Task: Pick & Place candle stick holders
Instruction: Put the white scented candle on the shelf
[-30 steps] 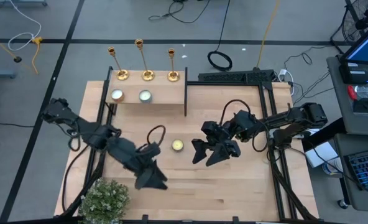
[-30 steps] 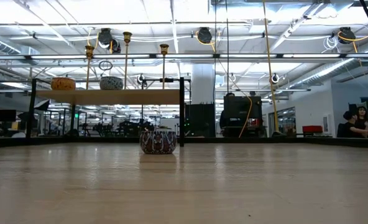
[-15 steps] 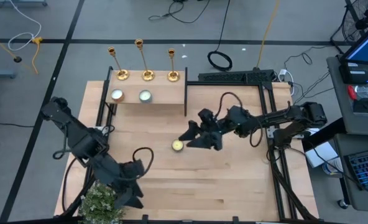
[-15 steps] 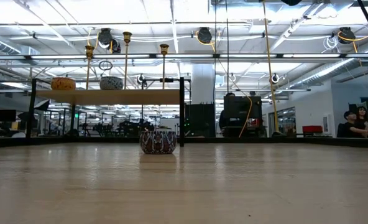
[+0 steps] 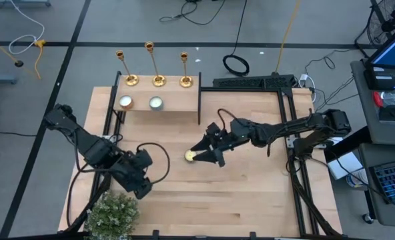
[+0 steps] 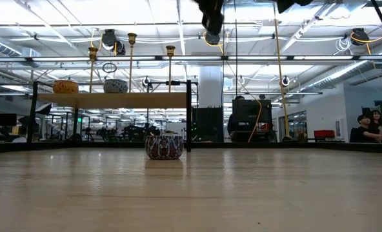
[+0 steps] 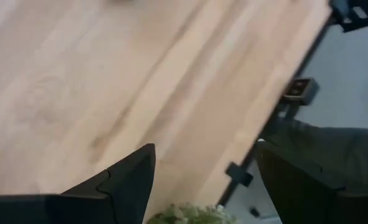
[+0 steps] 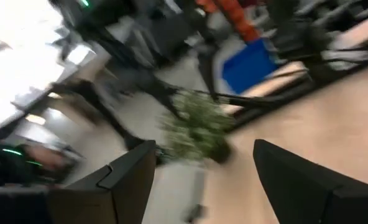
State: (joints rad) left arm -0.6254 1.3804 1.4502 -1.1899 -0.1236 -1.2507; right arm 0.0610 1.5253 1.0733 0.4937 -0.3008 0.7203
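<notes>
Three gold candle stick holders (image 5: pixel 131 72) (image 5: pixel 155 67) (image 5: pixel 185 71) stand upright on their round bases along the far edge of a raised wooden shelf (image 5: pixel 177 100) at the table's far left. In the low view they show as thin stems (image 6: pixel 131 58) above the shelf. My left gripper (image 5: pixel 143 189) (image 7: pixel 204 149) hangs open over the near left of the table, pointing steeply down, far from them. My right gripper (image 5: pixel 201 153) (image 8: pixel 204 146) is open and near level at mid-table, pointing toward the table's left, high above the table.
Two tealights (image 5: pixel 125 102) (image 5: pixel 156 103) sit on the shelf in front of the holders. A patterned tealight cup (image 6: pixel 164 146) stands on the table. A bushy green plant (image 5: pixel 111 213) fills the near left corner. Black frame posts (image 5: pixel 199 107) border the shelf.
My left gripper has swung toward the table's near left corner by the plant and tipped to point steeply down. My right gripper has moved toward the table's left, sunk, and turned toward level, ending well above the table. Both stay open; nothing on the table has moved.
</notes>
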